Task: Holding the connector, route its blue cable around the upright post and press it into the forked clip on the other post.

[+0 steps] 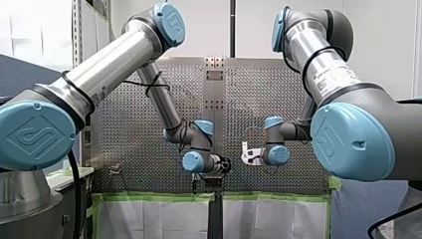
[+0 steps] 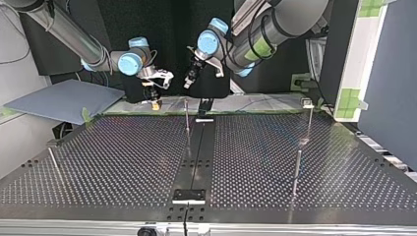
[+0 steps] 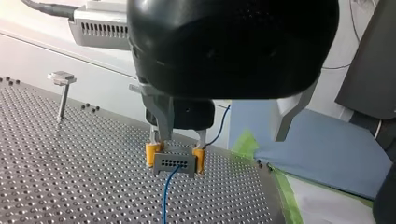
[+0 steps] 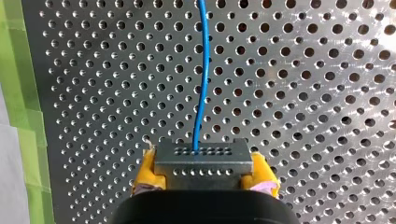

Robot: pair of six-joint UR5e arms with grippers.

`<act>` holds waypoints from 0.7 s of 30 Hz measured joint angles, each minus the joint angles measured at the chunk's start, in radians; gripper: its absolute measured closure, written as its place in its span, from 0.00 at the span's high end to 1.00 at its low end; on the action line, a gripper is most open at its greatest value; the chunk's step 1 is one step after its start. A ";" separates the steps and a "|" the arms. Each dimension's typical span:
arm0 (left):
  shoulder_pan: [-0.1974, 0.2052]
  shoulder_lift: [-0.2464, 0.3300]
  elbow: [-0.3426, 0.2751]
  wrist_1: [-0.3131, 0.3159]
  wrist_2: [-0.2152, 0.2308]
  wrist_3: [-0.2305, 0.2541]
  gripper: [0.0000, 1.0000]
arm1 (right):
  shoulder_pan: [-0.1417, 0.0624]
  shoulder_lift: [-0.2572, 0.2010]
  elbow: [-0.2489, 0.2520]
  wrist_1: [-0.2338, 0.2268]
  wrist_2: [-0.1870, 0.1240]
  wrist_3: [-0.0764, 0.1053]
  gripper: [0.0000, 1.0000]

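Clamped between the yellow pads [image 4: 145,171] of my right end effector [image 4: 204,173] sits the connector [image 4: 201,161], a grey block gripped by its two short ends. Its long axis runs crosswise, pad to pad. Its holed face points away from my wrist, and the blue cable [image 4: 201,70] leaves that face and runs straight ahead over the desk [image 4: 327,93] with a slight bend. In the top view the connector hangs low near the desk's far edge, to the left of the thin upright post [image 2: 187,117]. My left end effector [image 3: 222,137] hovers close by, fingers wide apart, holding nothing.

I judge the grasp made and the routing not yet begun: the cable loops no post that I can see. Next I should carry the connector round the upright post, keeping the cable low and lightly taut, then across to the capped post [image 2: 309,120] at that view's right. Whether its top is the fork I cannot tell.
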 joint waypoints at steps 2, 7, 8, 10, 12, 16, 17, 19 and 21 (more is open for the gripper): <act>0.000 0.000 0.000 -0.009 -0.009 0.000 1.00 | 0.000 0.000 0.000 0.000 0.000 0.000 0.00; 0.000 0.000 0.000 -0.050 -0.049 0.003 1.00 | 0.000 0.000 0.000 0.000 0.000 0.000 0.00; 0.000 0.000 0.000 -0.058 -0.057 0.003 1.00 | 0.000 0.000 0.000 0.000 0.000 0.000 0.00; 0.000 0.000 0.000 -0.075 -0.074 0.003 1.00 | 0.000 0.000 0.000 -0.001 0.000 0.000 0.00; -0.001 0.000 0.000 -0.092 -0.091 0.002 1.00 | 0.000 0.000 0.000 -0.001 0.000 0.000 0.00; -0.002 0.000 0.000 -0.118 -0.123 0.001 1.00 | 0.000 0.000 0.000 0.000 -0.001 0.000 0.00; -0.003 0.000 0.000 -0.121 -0.130 0.000 1.00 | 0.000 0.000 0.000 0.000 -0.001 0.000 0.00; -0.003 0.000 0.000 -0.125 -0.147 0.000 1.00 | 0.000 0.000 0.000 0.001 -0.001 0.000 0.00; -0.003 0.000 0.000 -0.127 -0.164 0.000 1.00 | 0.000 0.000 0.000 0.002 -0.001 0.000 0.00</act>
